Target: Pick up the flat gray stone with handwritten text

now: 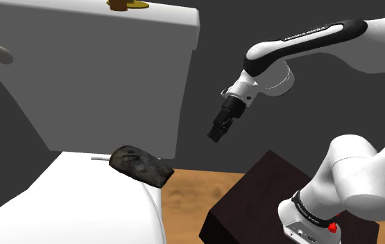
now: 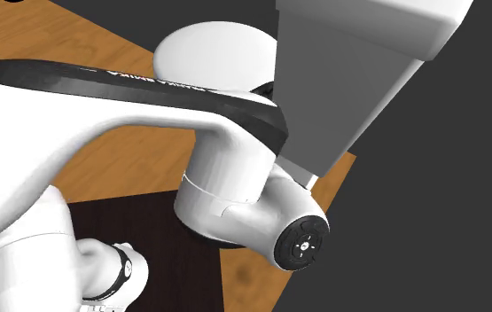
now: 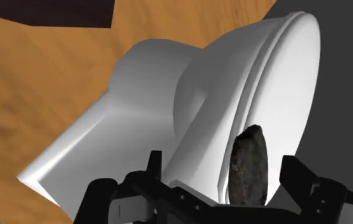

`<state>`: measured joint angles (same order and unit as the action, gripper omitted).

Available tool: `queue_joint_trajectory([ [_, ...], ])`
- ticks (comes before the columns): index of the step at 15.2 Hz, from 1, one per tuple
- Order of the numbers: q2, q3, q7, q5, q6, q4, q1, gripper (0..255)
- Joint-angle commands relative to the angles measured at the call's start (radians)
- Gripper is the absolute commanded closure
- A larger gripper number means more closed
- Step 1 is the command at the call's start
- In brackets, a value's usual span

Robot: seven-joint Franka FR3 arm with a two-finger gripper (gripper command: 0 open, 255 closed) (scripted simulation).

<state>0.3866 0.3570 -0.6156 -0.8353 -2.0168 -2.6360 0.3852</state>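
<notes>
Black gripper up in the air, fingers spread wide, clasping nothing. Dark flat stone lying on the closed toilet lid, near its back edge just below the tank, well apart from the gripper.

One stone; one toilet; one dark stand; one arm.

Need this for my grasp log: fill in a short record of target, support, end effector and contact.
target: dark grey stone, lying flat
support: closed white toilet lid, just in front of the tank
end effector: open, in the air, pointing down toward the stone
contact: none, stone not held
floor: wood-coloured floor
</notes>
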Motion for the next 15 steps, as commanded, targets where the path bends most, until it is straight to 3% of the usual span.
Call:
queue_joint_trajectory([
  [1,-0.084,0.025,-0.119,-0.132,0.003,0.014,0.059,0],
  [6,-0.283,0.044,-0.357,-0.404,0.123,0.089,0.155,0],
  [11,-0.466,0.010,-0.525,-0.618,0.298,0.185,0.200,0],
  [15,-0.520,0.002,-0.570,-0.646,0.319,0.198,0.199,0],
])
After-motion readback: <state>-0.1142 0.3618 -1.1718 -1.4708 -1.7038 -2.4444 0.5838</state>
